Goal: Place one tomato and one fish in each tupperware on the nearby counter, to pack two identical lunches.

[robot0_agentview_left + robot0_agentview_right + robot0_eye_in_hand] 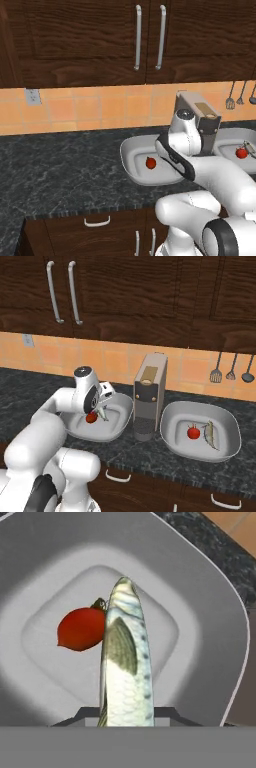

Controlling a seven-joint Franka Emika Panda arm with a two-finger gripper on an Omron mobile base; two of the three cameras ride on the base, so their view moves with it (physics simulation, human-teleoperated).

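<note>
- The slender silvery-grey fish [125, 662] hangs nose-down from the two-finger gripper [102, 406], whose jaws are spread to the width of its body around its middle, likely so the body can drop lengthwise into the tub.
- Beneath it lies the small glossy red tomato [81, 629], resting on the floor of the left pale grey shallow tupperware tub [210, 612]; the fish's tip hovers just beside the tomato, apart from the tub floor as far as I can tell.
- The right pale grey tub [225, 428] already holds a second red tomato [193, 432] and a second silvery fish [210, 435], so that lunch looks packed.
- Both tubs sit on the black marbled stone counter [60, 165], with a steel-and-brown upright appliance [149, 396] between them.
</note>
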